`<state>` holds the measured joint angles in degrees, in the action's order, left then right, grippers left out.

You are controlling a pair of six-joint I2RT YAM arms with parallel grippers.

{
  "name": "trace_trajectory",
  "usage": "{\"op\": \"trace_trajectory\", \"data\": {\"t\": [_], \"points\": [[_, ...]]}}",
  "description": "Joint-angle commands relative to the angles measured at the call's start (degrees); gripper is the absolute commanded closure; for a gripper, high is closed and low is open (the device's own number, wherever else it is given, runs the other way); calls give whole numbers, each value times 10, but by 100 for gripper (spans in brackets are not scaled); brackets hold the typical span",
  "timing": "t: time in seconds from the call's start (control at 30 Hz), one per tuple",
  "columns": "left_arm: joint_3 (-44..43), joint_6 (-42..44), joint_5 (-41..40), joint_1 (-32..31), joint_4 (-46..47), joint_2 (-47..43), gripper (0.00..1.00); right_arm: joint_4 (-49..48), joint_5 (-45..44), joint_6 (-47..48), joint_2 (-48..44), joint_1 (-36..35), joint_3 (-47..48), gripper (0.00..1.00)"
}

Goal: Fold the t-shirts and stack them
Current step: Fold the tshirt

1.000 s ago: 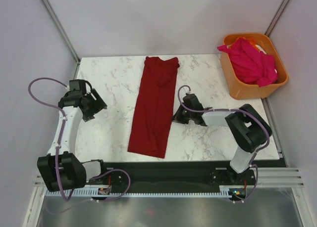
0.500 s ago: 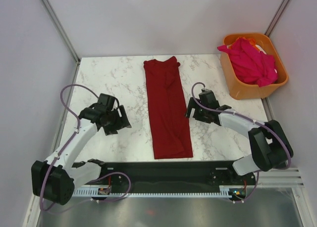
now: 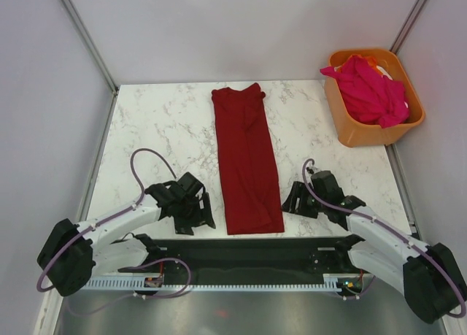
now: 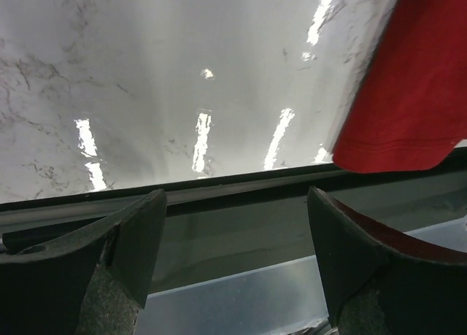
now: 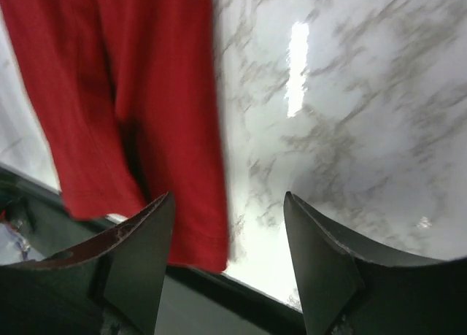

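A dark crimson t-shirt [image 3: 246,157] lies folded into a long narrow strip down the middle of the marble table, its hem at the near edge. The hem's corner shows as t-shirt cloth [image 4: 408,87] in the left wrist view and t-shirt cloth [image 5: 131,109] in the right wrist view. A magenta pink t-shirt [image 3: 372,90] is heaped in the orange tub. My left gripper [image 3: 195,212] stands open just left of the hem, holding nothing. My right gripper [image 3: 295,201] stands open just right of the hem, also empty; between the right gripper [image 5: 228,233] jaws lie the shirt's red edge and marble beside it.
The orange plastic tub [image 3: 357,134] stands at the far right corner of the table. The table's near edge with a black rail [image 3: 248,249] runs just below both grippers. Grey walls close in the left and right sides.
Both arms have swung back toward the near edge, ending beside the shirt's hem. The right gripper let go and opened. The strip now lies straight instead of slanted.
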<state>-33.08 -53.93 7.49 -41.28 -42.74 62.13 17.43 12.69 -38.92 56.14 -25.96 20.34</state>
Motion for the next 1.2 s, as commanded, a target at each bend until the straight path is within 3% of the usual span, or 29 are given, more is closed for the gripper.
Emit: {"op": "trace_trajectory", "data": {"t": [0.0,0.33,0.37,0.4,0.47,0.53,0.57,0.63,0.67,0.73,0.77,1.17], "points": [[26,-46,9,-20,31,8,14,-32,79,-52,-46,-19,-54,30],[2,-46,9,-73,31,118,14,43,42,-82,-88,-84,-72,34],[-3,-130,16,-75,82,120,29,55,35,-83,-102,-88,-72,35],[-8,-133,3,-76,229,122,32,65,29,-83,-109,-89,-71,35],[-6,-137,2,-79,273,116,39,75,15,-78,-123,-90,-72,35],[-6,-130,5,-81,307,107,24,71,8,-76,-117,-89,-67,35],[-9,-123,1,-85,309,97,1,67,8,-74,-101,-90,-61,35],[-20,-113,-5,-86,308,92,0,51,8,-71,-85,-91,-58,36],[-22,-102,-5,-86,309,86,2,45,8,-70,-79,-91,-59,36],[-19,-99,-11,-86,308,78,19,36,3,-70,-78,-91,-61,36],[-16,-100,-14,-86,307,76,59,33,1,-69,-75,-90,-63,36],[31,-100,-14,-99,307,79,60,-16,1,-74,-40,-91,-80,36]]}}
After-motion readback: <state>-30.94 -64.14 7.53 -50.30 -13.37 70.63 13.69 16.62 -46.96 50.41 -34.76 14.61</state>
